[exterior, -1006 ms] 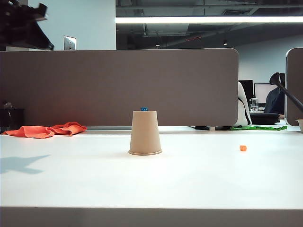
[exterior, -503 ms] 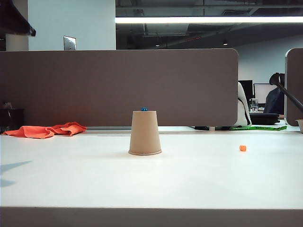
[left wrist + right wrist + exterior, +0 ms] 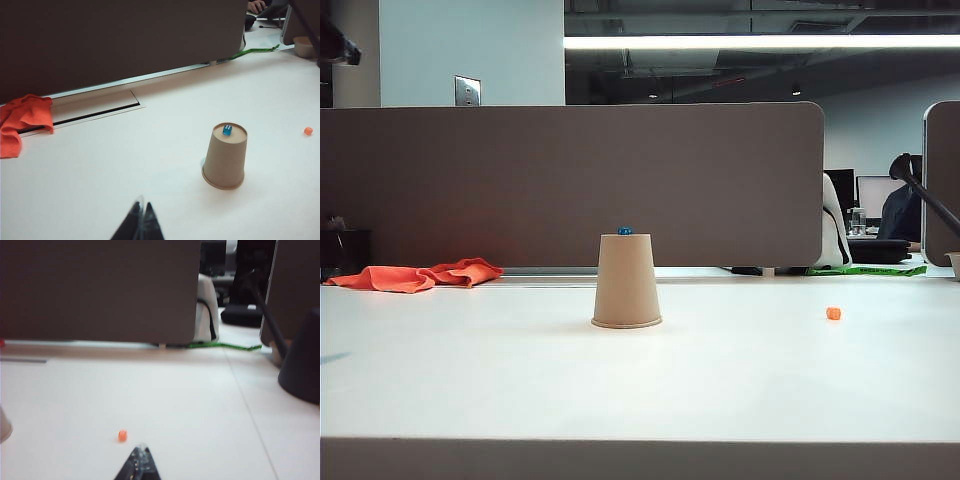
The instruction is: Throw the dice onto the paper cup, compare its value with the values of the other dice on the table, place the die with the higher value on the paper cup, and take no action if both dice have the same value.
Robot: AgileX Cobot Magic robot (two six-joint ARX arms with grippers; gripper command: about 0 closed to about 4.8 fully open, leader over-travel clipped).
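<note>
Blue die (image 3: pixel 227 130) rested on the inverted paper cup (image 3: pixel 224 156); orange die (image 3: pixel 833 313) lay apart; left gripper (image 3: pixel 140 220) and right gripper (image 3: pixel 140 460) were pressed together, empty.

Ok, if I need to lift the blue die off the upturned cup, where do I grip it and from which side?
Come straight down from above and pinch two opposite side faces of the blue die. It sits free on the flat base of the inverted paper cup, so a sideways approach would probably knock the cup over.
</note>
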